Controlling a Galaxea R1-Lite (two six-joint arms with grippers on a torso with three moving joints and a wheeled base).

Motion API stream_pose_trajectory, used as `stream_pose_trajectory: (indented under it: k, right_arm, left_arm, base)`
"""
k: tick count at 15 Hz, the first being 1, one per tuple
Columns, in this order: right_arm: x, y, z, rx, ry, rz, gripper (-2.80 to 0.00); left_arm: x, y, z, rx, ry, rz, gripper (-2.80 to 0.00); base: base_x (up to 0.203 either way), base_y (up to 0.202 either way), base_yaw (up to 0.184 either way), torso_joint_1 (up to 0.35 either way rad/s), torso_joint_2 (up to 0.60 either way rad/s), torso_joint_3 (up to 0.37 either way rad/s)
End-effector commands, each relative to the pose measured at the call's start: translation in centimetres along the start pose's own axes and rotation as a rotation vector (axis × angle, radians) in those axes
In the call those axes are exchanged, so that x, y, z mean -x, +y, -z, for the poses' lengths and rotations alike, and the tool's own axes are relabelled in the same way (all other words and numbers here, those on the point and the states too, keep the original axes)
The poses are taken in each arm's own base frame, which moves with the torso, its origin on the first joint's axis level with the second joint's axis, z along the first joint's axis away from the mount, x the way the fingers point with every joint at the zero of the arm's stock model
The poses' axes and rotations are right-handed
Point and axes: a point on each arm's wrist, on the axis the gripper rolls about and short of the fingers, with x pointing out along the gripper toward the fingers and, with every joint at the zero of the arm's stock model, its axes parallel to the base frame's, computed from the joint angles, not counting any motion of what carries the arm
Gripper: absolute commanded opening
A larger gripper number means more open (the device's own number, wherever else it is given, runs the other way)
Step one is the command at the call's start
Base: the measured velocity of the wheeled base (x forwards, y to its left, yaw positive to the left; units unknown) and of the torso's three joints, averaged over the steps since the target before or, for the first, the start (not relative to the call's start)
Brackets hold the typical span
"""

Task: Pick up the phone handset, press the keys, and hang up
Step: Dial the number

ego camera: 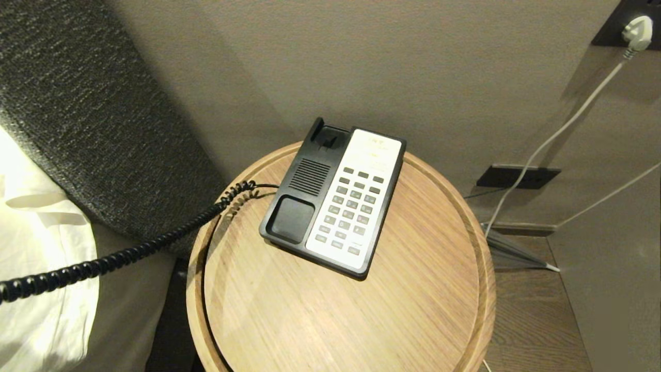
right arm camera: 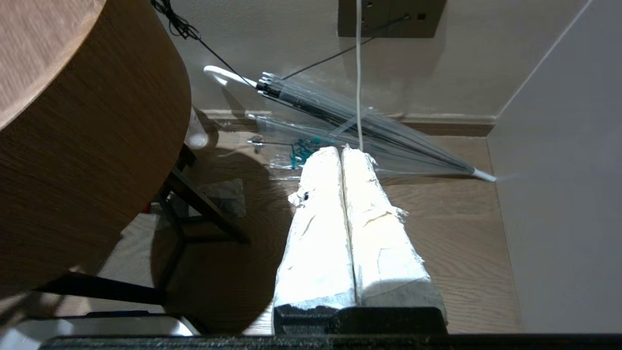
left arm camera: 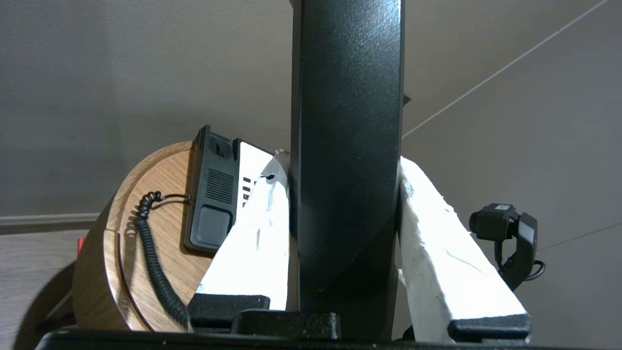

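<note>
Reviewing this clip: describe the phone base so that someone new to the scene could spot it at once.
Find the round wooden side table between the bed and the wall. The phone base lies on its far half, a flat black slab with an empty cradle. Its white keypad panel of grey buttons sets it apart from the coiled cord trailing off to the left.

Phone base [ego camera: 333,199]: black body with slatted speaker grille, white faceplate, grey keys; coiled cord [ego camera: 119,256] black, phone handset [left arm camera: 346,160] black with fine pebbled texture. Desk [ego camera: 413,310] is light wood with straight grain, floor [right arm camera: 461,243] darker brown wood planks, wall [ego camera: 413,62] plain beige, headboard [ego camera: 82,113] dark grey speckled weave, bedding [ego camera: 36,258] white. Both grippers' fingers [right arm camera: 335,233] are wrapped in white, wall plug [ego camera: 638,31] and its cable white, umbrella [right arm camera: 359,131] clear with white handle.
</note>
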Motion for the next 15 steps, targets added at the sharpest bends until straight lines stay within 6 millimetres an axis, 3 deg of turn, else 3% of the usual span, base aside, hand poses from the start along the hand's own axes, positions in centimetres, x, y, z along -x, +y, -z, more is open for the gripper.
stream_pose_trajectory:
  k: [1,3,5,8,10,12,15]
  right_arm:
    - [-0.1,0.0,0.6,0.027,0.020,-0.004,-2.80]
    - [-0.1,0.0,0.2,0.025,0.000,-0.003,-2.80]
    - [1.1,0.1,-3.2,0.022,-0.083,-0.034,-2.80]
    - [6.3,0.4,-9.8,-0.020,-0.127,-0.135,-2.80]
    - [8.9,0.8,-10.9,-0.060,-0.027,-0.292,-2.80]
    - [7.3,1.0,-12.6,-0.096,0.073,-0.355,-2.80]
    - [-0.4,1.2,-16.0,-0.134,0.287,-0.439,-2.80]
  left_arm:
    - [-0.1,0.0,0.1,0.002,0.005,-0.003,-2.80]
    - [-0.1,0.0,0.1,-0.006,0.007,-0.006,-2.80]
    - [-0.2,0.1,0.4,-0.018,0.010,-0.021,-2.80]
    - [-0.4,0.0,0.2,-0.015,-0.011,-0.013,-2.80]
    - [-0.5,0.0,0.2,-0.017,-0.013,-0.009,-2.80]
    - [-0.4,0.0,0.3,-0.016,-0.010,-0.011,-2.80]
    - [-0.3,0.1,0.4,-0.019,-0.010,-0.007,-2.80]
  base:
    - [0.000,0.000,0.000,0.000,0.00,0.000]
    - [0.000,0.000,0.000,0.000,0.00,0.000]
    - [0.000,0.000,0.000,0.000,0.00,0.000]
    - [0.000,0.000,0.000,0.000,0.00,0.000]
    - [0.000,0.000,0.000,0.000,0.00,0.000]
    - [0.000,0.000,0.000,0.000,0.00,0.000]
    - [0.000,0.000,0.000,0.000,0.00,0.000]
